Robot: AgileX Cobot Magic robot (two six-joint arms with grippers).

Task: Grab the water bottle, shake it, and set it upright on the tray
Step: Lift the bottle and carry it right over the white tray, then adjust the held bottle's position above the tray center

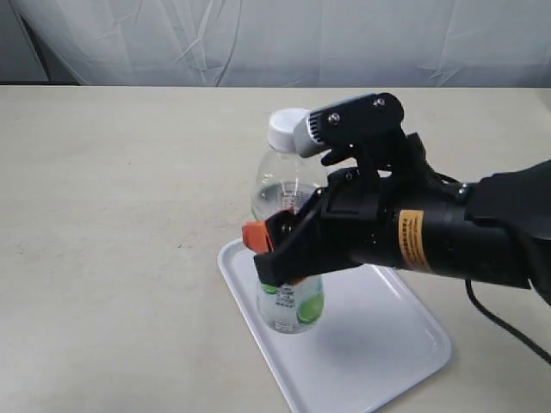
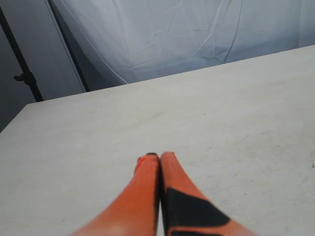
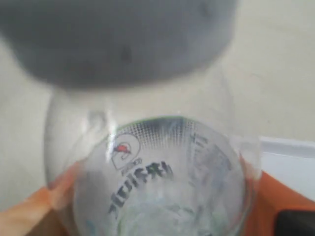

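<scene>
— Where's the water bottle (image 1: pixel 282 176)?
— In my right gripper (image 1: pixel 288 248), clamped round its label. It stands upright, with the white cap (image 1: pixel 284 131) above my wrist. Its base is low over the tray (image 1: pixel 379 344), left end; whether it touches, I can't tell.
— And your left gripper (image 2: pixel 158 162)?
— Fingers pressed together on nothing, above the table (image 2: pixel 236 113).

A pale beige, matte table (image 1: pixel 103 215) carries a flat white tray (image 1: pixel 379 344) with rounded corners and a low raised rim, lying flat and skewed to the table's edges, with faint marks on the tabletop left of the tray.
</scene>
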